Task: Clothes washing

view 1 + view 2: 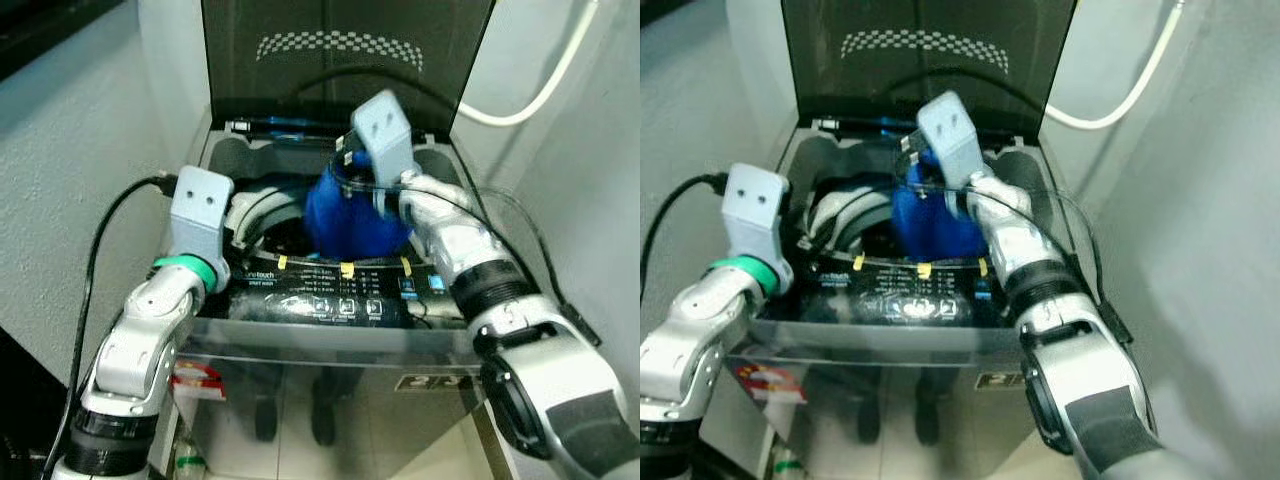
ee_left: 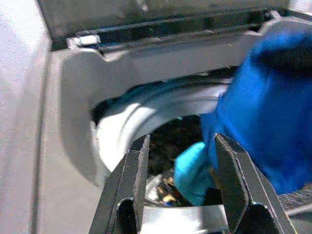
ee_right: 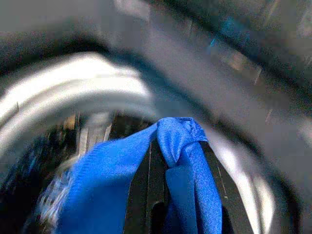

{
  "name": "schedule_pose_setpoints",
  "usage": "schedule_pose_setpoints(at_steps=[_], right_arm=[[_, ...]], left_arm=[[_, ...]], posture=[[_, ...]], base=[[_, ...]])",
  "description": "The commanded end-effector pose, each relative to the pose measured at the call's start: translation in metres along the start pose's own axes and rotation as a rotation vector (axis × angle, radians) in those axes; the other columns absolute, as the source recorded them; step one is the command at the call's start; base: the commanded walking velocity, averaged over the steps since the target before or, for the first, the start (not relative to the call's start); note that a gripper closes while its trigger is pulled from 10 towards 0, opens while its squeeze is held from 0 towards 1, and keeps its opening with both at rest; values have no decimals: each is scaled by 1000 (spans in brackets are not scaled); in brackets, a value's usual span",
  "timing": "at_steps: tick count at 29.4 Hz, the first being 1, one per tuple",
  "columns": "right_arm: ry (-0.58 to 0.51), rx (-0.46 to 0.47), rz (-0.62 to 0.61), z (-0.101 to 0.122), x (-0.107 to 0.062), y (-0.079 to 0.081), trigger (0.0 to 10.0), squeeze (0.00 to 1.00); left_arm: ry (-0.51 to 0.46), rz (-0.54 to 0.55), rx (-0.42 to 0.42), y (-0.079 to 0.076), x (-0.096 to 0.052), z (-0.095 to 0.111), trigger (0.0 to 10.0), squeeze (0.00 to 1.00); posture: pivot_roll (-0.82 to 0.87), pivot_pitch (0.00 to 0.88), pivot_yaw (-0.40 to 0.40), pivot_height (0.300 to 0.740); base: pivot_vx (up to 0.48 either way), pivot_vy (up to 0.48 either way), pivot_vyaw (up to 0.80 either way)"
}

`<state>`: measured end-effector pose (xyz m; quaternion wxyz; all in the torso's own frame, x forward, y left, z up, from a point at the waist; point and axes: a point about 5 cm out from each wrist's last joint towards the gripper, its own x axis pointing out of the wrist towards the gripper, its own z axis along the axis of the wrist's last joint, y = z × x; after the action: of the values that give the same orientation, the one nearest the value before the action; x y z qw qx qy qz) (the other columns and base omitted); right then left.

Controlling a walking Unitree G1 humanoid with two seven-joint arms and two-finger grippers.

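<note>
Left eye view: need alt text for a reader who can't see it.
The robot's right hand holds a blue garment over the open drum of a top-loading washing machine, whose dark lid stands raised. The left hand is poised at the drum's left rim, and a white hose runs along the wall on the right.

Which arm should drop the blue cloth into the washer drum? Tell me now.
Right. Its pincer already grips the blue cloth above the washer drum. The left pincer is open and holds nothing, poised at the drum's rim beside the cloth.
</note>
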<state>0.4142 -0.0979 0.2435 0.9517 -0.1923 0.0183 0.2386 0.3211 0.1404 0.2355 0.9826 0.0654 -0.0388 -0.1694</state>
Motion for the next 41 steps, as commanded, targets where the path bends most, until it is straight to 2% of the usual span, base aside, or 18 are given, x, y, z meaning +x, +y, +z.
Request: schedule_pose_setpoints(at_steps=[1,2,4,5,8,9,16,22,26,27,29,30,31,35,36,37,39,41], right_arm=[[-5,4,-8,4,-2,-6,10000,325],[-3,39,6,2,-3,-7,10000,1000],[-15,64,6,5,-4,-9,10000,1000],[-42,71,-23,10,-5,-13,10000,800],[-58,74,-42,13,-6,-16,10000,800],[-86,97,-71,18,-7,-22,10000,0],[-139,182,-80,29,-20,-41,10000,0],[-134,194,73,18,-36,-41,10000,0],[-242,251,-94,19,-42,-52,10000,0],[-308,332,-158,16,-46,-52,10000,0],[-308,332,-158,16,-46,-52,10000,0],[-357,390,-200,12,-49,-50,10000,0],[-357,390,-200,12,-49,-50,10000,0],[-371,384,-266,-8,-56,-26,10000,0],[-362,372,-282,-16,-60,-14,10000,0],[-362,372,-282,-16,-60,-14,10000,0],[-348,380,-272,-26,-64,1,10000,0],[-348,380,-272,-26,-64,1,10000,0]], left_arm=[[-7,-44,1,-7,1,6,10000,0],[-4,-57,2,-8,2,8,10000,0],[-5,-76,-3,-10,4,13,10000,0],[-11,-83,-9,-10,6,15,10000,0],[-13,-88,-13,-11,6,17,10000,0],[-14,-91,-17,-11,7,17,10000,0],[11,-94,-45,-10,8,16,10000,0],[47,-8,-63,1,12,11,10000,0],[10,43,-49,5,11,15,10000,0],[-7,65,-52,6,11,16,10000,0],[-7,65,-52,6,11,16,10000,0],[-23,83,-54,7,11,18,10000,0],[-23,83,-54,7,11,18,10000,0],[-33,139,-3,11,9,13,10000,0],[-35,131,38,7,8,9,10000,0],[-35,131,38,7,8,9,10000,0],[-61,-5,62,-15,7,5,10000,0],[-61,-5,62,-15,7,5,10000,0]], posture=[[151,28,28,740],[151,28,28,740],[142,22,46,740],[137,22,53,740],[137,22,53,740],[130,22,59,740],[121,26,66,740],[115,33,76,740],[115,34,75,740],[115,34,75,740],[115,34,75,740],[124,33,64,740],[124,33,64,740],[125,36,67,740],[125,37,67,740],[125,37,67,740],[125,37,67,740],[125,37,67,740]], base=[[0,0,0],[0,0,0],[0,0,0],[0,0,0],[0,0,0],[0,0,0],[0,0,0],[0,0,0],[0,0,0],[0,0,0],[0,0,0],[0,0,0],[0,0,0],[0,0,400],[0,0,800],[0,0,800],[0,0,800],[0,0,800]])
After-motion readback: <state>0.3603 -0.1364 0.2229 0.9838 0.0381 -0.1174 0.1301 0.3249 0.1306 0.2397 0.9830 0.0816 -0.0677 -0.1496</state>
